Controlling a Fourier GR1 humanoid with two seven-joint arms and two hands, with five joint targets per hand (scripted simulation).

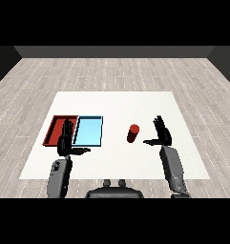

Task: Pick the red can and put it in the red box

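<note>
We look down across the white table [135, 102] and find the red can [133, 133] standing upright on its bare surface, a little right of the middle and well apart from both trays. Our right hand [162, 135] is raised just to the right of the can, near it but not touching; its fingers point up and away from us, straight and spread, with the thumb reaching left toward the can, so the hand is released and holds nothing. The grey right forearm [172, 170] comes in from the lower right of the view. On the left side of the table the red tray [54, 128] and the light blue tray [90, 131] lie side by side, their long edges touching or very nearly so, the red one further to the left. Neither tray shows anything inside it. Our left hand [66, 142] is held up over the near edges of the two trays, about where they meet, and partly covers the red tray's right side from our view. Its fingers are also straight and upright, the thumb sticking out to the right along the front of the light blue tray, so it too is released and grasps nothing. The left forearm [58, 177] rises from the lower left.
</note>
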